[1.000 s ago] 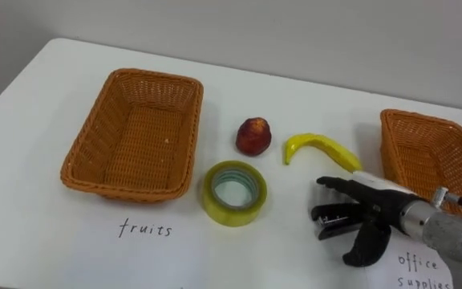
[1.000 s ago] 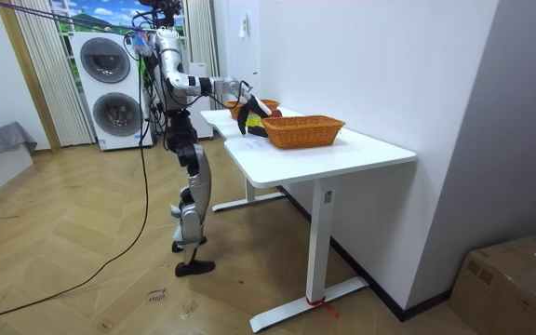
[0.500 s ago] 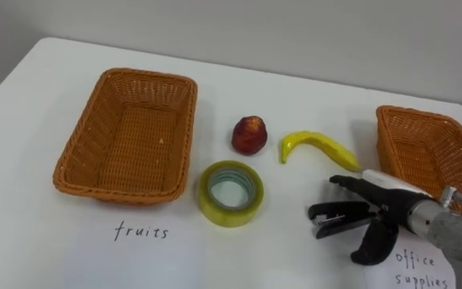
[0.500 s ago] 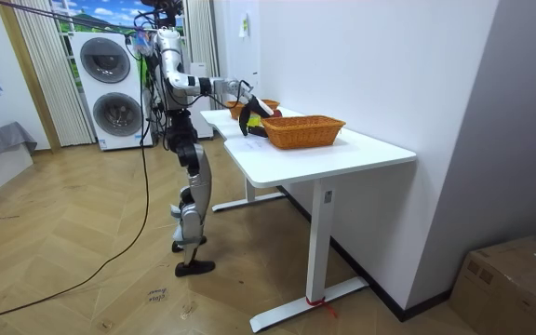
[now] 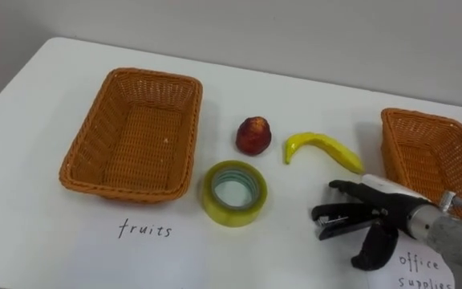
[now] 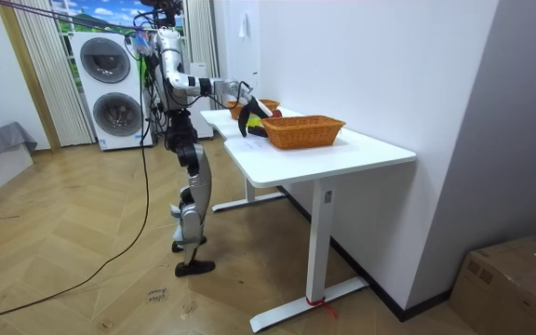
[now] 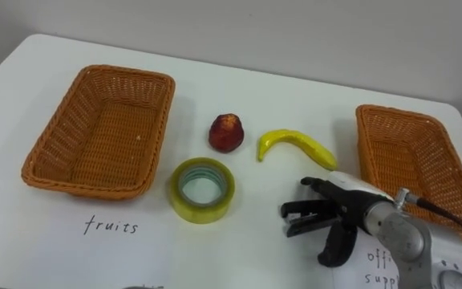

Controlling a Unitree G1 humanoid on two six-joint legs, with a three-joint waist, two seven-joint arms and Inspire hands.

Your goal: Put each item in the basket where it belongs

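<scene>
The stapler (image 5: 329, 220) lies on the bench (image 5: 311, 104) near the right basket (image 5: 398, 120). The right hand (image 5: 390, 211) is spread open over it, thumb apart, gripping nothing. The stapler looks stiff, smooth and fairly heavy; I'd pinch across its middle.

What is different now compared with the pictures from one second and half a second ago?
The right robot hand drew back slightly toward the robot's right at the black stapler, fingers straight; nothing was taken hold of or let go. The stapler, tape roll, red fruit, banana, left basket and right basket stayed in place.
</scene>
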